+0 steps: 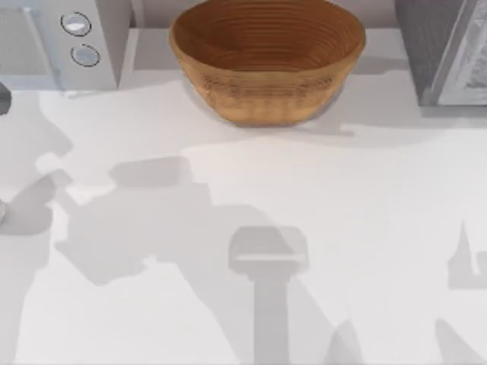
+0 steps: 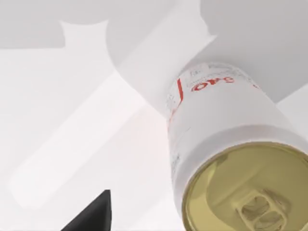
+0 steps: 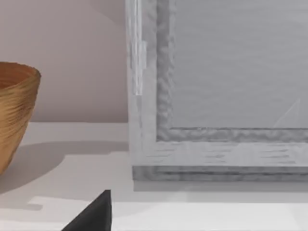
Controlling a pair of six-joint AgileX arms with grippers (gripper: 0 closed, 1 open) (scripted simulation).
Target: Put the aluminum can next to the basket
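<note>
The aluminum can (image 2: 226, 144) stands upright on the white table, very close in the left wrist view. It has a white body, red lettering and a dull gold top with a pull tab. My left gripper (image 2: 144, 225) hovers just above and beside it, open, with one dark fingertip (image 2: 94, 214) showing clear of the can. The basket (image 1: 266, 57), a wide tan woven bowl, sits at the back middle of the table in the top view, and its rim (image 3: 17, 106) also appears in the right wrist view. My right gripper (image 3: 154, 226) is parked and open, facing the back right.
A white appliance with two round knobs (image 1: 76, 38) stands at the back left. A grey box (image 1: 445, 53) stands at the back right, right of the basket, and its face (image 3: 226, 96) looms in the right wrist view. Arm shadows fall across the bare white tabletop (image 1: 365, 213).
</note>
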